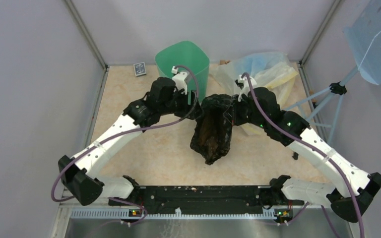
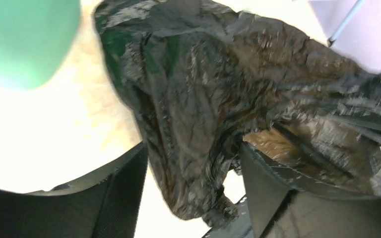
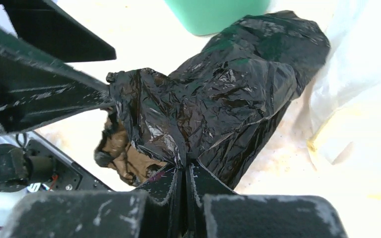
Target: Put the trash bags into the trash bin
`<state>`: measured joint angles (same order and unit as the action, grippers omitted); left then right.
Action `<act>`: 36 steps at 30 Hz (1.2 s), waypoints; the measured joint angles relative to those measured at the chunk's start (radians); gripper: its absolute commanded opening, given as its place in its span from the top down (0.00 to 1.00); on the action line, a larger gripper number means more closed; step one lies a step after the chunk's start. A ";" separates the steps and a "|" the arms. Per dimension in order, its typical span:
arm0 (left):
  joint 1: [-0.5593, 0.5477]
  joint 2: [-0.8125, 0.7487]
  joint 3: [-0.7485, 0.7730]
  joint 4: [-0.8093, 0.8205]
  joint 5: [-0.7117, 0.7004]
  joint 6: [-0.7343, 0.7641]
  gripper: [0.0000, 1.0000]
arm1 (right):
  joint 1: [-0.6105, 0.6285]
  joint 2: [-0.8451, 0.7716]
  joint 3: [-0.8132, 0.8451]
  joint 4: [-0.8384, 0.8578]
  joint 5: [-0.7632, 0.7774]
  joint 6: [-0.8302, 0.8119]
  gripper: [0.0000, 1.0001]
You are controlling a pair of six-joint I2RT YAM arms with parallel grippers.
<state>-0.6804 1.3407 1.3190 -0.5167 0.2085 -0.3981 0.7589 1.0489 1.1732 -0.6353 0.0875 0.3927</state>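
Closest to us, in the left wrist view, the left gripper (image 2: 193, 148) stands wide, its two dark fingers (image 2: 114, 193) well apart with a hanging fold of the black trash bag (image 2: 203, 89) between them. The bag drapes over the right-hand finger, and we cannot tell whether the other one touches it. Up in that view's left corner we see the mint-green trash bin (image 2: 25, 39), apart from the bag.

From above, we find the bin upright at the far side of the table (image 1: 149, 148), just behind the left gripper. The bag hangs crumpled between the two grippers, in front of the bin and not in it, its lower end pointing toward the arm bases.

On the right, the right gripper (image 3: 184, 166) is pinched tight on a pleat of the bag. Further right lies a pale plastic heap (image 3: 357, 99), just beside the bag's far end.
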 measured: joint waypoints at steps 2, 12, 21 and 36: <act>0.000 -0.060 -0.029 -0.015 -0.038 0.012 0.07 | 0.000 0.026 0.034 0.003 -0.023 0.001 1.00; -0.060 -0.313 -0.263 0.011 -0.116 0.020 0.01 | 0.000 0.154 0.100 0.027 -0.134 0.036 1.00; -0.226 -0.259 -0.419 0.127 -0.282 0.031 0.01 | 0.000 0.177 0.122 0.059 -0.182 0.070 1.00; -0.354 -0.210 -0.507 0.294 -0.408 -0.053 0.02 | 0.000 0.178 0.140 0.067 -0.187 0.083 1.00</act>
<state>-1.0344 1.1305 0.8116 -0.2226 -0.1993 -0.4511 0.7593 1.2266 1.3128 -0.5686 -0.0994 0.4759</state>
